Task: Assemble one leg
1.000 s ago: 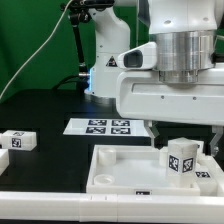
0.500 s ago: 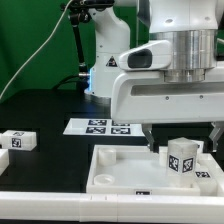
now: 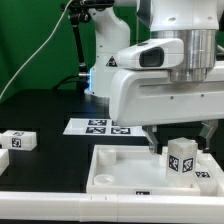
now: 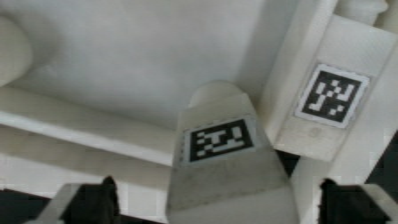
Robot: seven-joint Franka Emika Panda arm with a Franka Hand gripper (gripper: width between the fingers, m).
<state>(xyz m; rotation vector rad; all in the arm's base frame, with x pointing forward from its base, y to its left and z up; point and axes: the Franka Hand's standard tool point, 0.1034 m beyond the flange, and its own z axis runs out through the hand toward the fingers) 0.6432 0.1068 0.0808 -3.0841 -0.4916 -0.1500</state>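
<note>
Both views: fingers (image 4: 199, 200) spread, flanking leg (image 4: 222, 150); exterior shows fingertips.

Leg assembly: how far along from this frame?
Still under way: a small white tagged leg post stands upright in the large white rimmed panel. In hand: the gripper straddles that post, fingers not visibly closed. Left: another white tagged part lies loose on the black table.

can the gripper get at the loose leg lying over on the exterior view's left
Probably yes. That leg lies alone on the black table with nothing on or against it. The gripper is far off over the panel, straddling another leg, so it would first have to travel across.
</note>
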